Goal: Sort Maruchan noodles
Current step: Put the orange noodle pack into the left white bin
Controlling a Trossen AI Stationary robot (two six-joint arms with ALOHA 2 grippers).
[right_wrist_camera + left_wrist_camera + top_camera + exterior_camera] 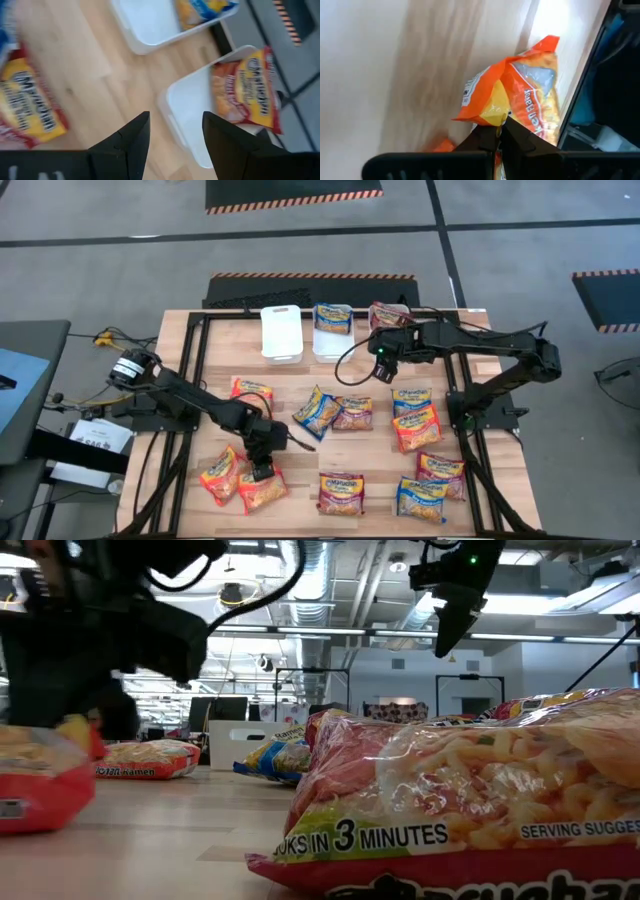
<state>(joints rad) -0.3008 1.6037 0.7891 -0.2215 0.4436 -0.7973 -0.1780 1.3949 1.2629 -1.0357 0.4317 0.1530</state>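
Note:
Maruchan noodles packets in orange, blue and dark red lie scattered on the wooden table [300, 470]. My left gripper [262, 468] is shut on an orange packet [262, 490] near the table's front left, beside another orange packet [221, 476]. My right gripper [385, 372] hangs open and holds nothing, above the table close to the three white tubs at the far edge. In its wrist view the right gripper [175, 135] stands over the tub [187, 107] that holds a dark red packet [246, 90]. My left gripper pinches the orange packet's wrapper [496, 116] between its two fingers, at the packet's far edge. The fingers come slanting down from the table's far left. The wrapper is bunched up into a ridge at the fingertips; the rest of the packet lies on the table.
At the far edge stand an empty tub [282, 332], a tub with a blue packet [332, 320] and a tub with a dark red packet [388, 313]. Loose packets lie at mid table [335, 412], right [415, 427] and front [341, 492]. Black frame rails run along the table's sides.

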